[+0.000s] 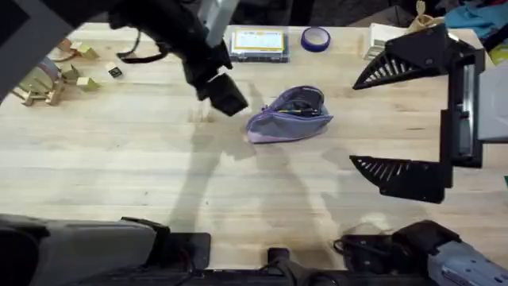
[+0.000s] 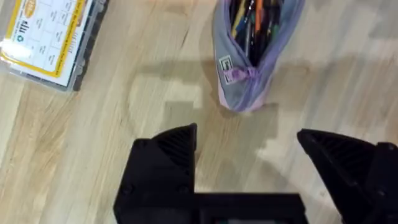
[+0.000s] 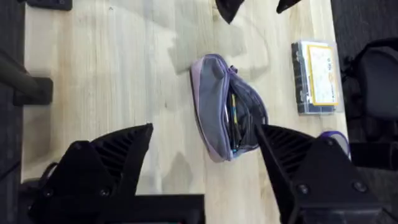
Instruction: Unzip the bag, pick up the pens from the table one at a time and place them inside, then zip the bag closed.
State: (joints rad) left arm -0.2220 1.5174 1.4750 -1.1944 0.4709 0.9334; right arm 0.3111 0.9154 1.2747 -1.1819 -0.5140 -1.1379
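Soft lavender-and-grey zippered pouch (image 1: 287, 115): mid-table on light wooden butcher-block tabletop (image 1: 119, 175), unzipped, pens (image 2: 252, 22) inside. Left gripper (image 2: 249, 146): just beside pouch, spread wide, empty. Right gripper (image 3: 205, 146): well apart from pouch, wide, empty.

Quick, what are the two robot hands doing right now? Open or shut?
Left gripper: open, holding nothing.
Right gripper: open, holding nothing.

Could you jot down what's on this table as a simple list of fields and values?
bag: lavender and grey pouch, mid-table, zipper open
contents: pens inside the pouch
left hand: open, hovering near the pouch's end, holding nothing
right hand: open, well apart from the pouch, holding nothing
clear box: yellow-labelled, at the table's far edge
tape roll: blue, beside the box
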